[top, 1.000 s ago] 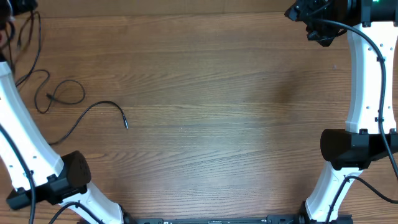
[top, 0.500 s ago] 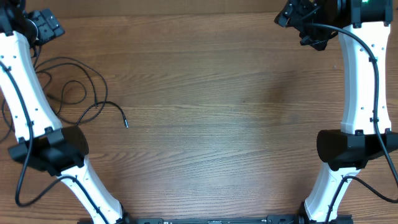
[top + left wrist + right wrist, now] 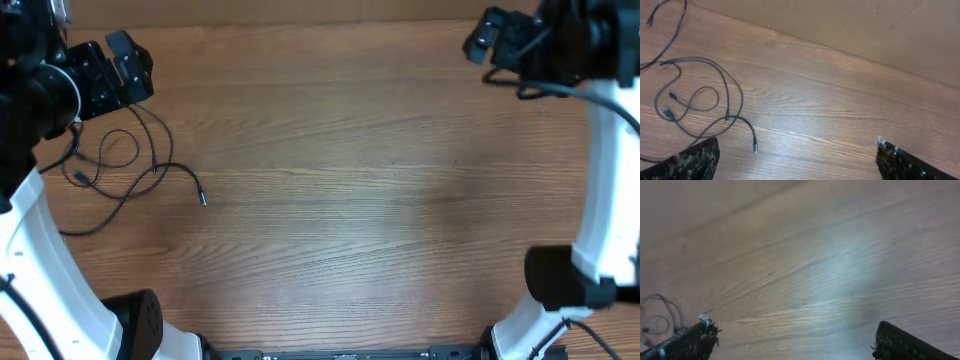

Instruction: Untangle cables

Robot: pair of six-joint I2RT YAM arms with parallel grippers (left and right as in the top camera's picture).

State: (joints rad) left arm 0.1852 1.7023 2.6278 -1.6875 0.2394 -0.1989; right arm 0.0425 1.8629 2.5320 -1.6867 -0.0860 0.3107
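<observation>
Where they lie, the cables (image 3: 175, 168) cross in thin black loops

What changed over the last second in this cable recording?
The left end effector opened, let go of the cables and swung right, away from the far-left corner; the released strand settled into loose loops. The right end effector opened wider, staying at the far right. The plug tip nearest the centre stayed put.

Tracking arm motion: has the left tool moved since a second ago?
Yes: the left tool shifted right and down-frame, toward the unmoved cable plug tip.
</observation>
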